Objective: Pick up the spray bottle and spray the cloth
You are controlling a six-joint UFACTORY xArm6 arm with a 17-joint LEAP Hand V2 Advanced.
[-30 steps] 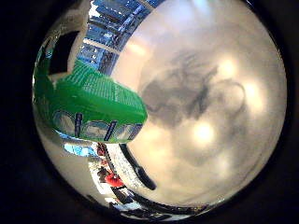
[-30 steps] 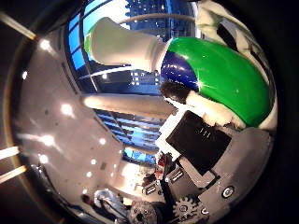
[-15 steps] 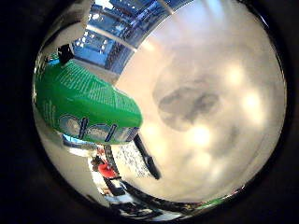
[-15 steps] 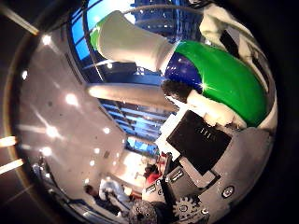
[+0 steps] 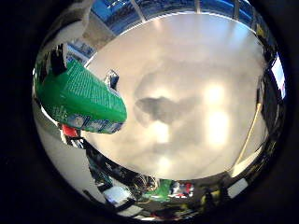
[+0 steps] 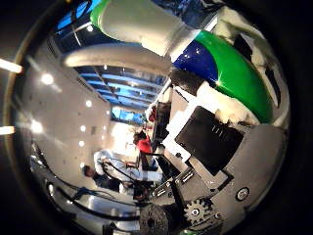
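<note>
The hand point(image 6: 220, 147) is clenched round the green spray bottle point(image 6: 215, 63), held against the palm above the pale table point(image 5: 196, 102); with no cloth in sight, the spray may miss.

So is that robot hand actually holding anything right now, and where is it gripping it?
Yes: the hand is holding the green spray bottle, with its fingers wrapped around the bottle's body below the white sprayer head.

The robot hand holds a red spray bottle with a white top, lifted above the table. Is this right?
Not quite. The bottle is green, with a blue band, not red; the thumb side view shows this. Its top is white, the robot hand is curled round it, and it hangs above the table.
</note>
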